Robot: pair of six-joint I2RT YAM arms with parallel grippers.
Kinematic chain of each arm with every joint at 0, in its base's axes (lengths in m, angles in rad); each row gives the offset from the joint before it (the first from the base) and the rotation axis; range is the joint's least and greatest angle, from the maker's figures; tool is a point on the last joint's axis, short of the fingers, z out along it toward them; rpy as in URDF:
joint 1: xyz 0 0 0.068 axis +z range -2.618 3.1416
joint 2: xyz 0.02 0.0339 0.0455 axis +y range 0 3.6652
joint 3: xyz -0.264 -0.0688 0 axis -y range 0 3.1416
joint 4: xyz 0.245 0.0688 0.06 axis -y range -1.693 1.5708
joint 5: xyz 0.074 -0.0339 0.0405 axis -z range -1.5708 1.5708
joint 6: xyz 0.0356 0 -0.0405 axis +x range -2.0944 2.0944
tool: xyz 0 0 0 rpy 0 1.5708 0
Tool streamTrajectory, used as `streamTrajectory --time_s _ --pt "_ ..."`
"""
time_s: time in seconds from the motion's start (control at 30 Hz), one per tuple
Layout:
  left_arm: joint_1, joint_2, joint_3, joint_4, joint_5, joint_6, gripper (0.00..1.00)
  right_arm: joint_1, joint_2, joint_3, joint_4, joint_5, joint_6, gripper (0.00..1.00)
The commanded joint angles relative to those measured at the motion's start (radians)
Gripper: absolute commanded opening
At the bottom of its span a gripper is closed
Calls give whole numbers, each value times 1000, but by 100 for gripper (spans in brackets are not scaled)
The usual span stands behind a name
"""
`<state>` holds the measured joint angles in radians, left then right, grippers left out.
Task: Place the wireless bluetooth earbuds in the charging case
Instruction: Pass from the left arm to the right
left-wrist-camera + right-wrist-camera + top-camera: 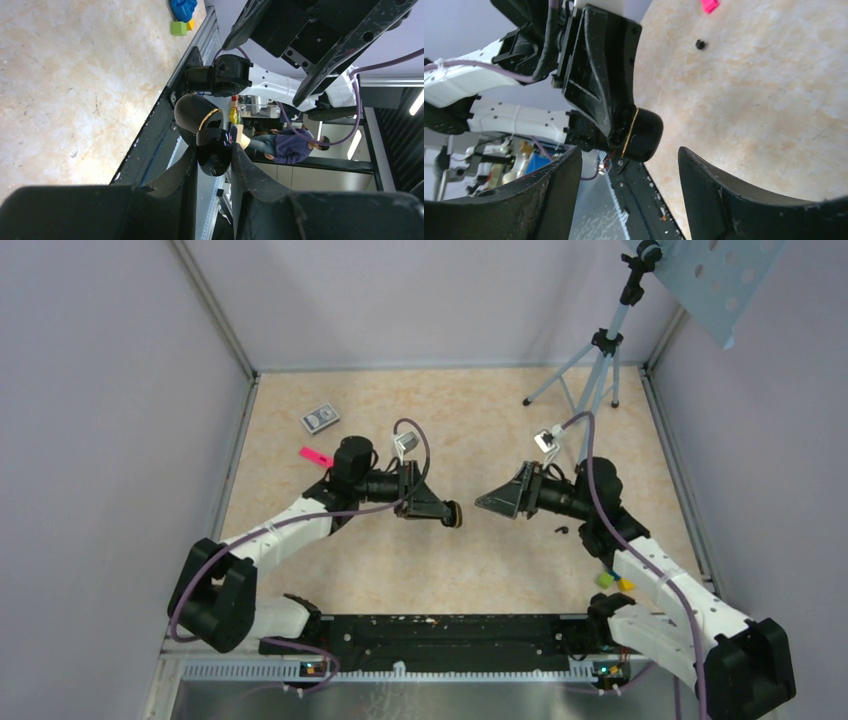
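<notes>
The beige counter (400, 570) carries two arms that reach in toward each other above its middle. A tripod (590, 370) stands at the far right.

The left end effector (445, 512) is clamped tight on the charging case (644, 134), a glossy black oval with a gold band, and holds it in the air well above the counter. The right end effector (487, 504) faces the case from close by. Its jaws are spread wide, with nothing between them and no contact with the case.

A grey box (320, 418) and a pink scrap (316, 455) lie at the far left. Green and yellow blocks (615, 582) sit beside the right arm. A tiny black piece (561, 530) lies on the counter near the right end effector, too small to identify.
</notes>
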<state>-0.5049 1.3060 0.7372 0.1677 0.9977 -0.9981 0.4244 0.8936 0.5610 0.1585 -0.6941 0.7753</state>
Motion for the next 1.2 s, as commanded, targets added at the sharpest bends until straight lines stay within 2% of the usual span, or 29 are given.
streamTrajectory --time_s 0.0,0.13,0.27,0.7,0.83,0.97,1.17 --pt "4 24 28 122 49 -50 0 -3 45 -45 204 -120 98 69" --pt "4 22 5 191 43 -88 0 27 84 -62 284 -117 141 69" --pt "4 30 20 189 45 -81 0 55 104 -31 246 -87 109 70" --pt "4 24 7 224 42 -89 0 95 205 -45 403 -75 187 70" --pt "5 22 8 229 42 -90 0 94 234 -56 466 -74 222 66" --pt "4 23 15 231 45 -89 0 94 272 -74 570 -94 276 57" --pt "4 25 16 233 40 -92 0 95 289 -73 583 -118 278 53"
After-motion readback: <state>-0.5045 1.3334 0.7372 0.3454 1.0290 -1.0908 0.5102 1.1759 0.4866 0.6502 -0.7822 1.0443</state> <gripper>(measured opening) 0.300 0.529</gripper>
